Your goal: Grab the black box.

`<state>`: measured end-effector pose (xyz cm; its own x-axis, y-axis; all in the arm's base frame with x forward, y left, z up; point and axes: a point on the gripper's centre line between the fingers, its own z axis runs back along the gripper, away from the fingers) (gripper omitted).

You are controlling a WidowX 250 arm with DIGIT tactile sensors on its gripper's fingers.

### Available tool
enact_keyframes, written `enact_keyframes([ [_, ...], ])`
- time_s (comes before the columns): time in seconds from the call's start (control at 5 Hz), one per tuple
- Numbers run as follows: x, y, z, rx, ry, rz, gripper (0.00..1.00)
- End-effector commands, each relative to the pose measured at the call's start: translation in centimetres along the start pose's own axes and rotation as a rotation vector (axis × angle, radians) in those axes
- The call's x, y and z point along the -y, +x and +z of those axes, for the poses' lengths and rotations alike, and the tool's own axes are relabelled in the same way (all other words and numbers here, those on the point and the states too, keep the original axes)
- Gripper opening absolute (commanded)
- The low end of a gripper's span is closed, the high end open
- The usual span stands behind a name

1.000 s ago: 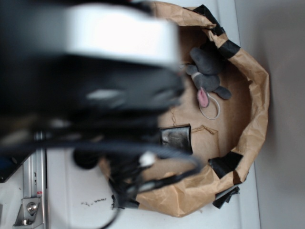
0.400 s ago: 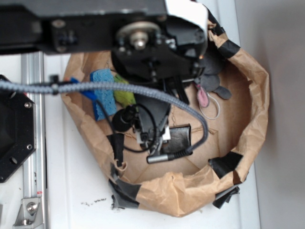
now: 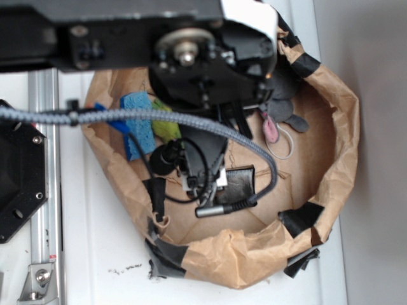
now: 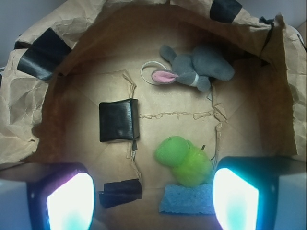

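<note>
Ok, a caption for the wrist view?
Open gripper above paper nest holding black box, grey plush mouse, green toy and blue sponge.

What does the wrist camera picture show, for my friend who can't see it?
A small black box lies on the floor of a crumpled brown paper enclosure patched with black tape. A grey plush mouse lies farther away, and a green soft toy sits beside a blue sponge nearer the camera. The gripper's two glowing fingers frame the bottom corners, wide apart and touching nothing.

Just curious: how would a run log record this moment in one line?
gripper: jaws open, empty | black box: untouched on paper, ahead-left | phase: approach
</note>
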<state>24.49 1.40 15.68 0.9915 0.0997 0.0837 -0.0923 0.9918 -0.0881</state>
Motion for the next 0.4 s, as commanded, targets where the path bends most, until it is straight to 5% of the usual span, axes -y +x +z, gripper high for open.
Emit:
enact_keyframes([
  [0.0, -0.7, 1.3, -3.3, 0.006, 0.01, 0.013, 1.0],
  [0.2, -0.4, 1.6, -5.7, -0.016, -0.041, 0.006, 1.0],
])
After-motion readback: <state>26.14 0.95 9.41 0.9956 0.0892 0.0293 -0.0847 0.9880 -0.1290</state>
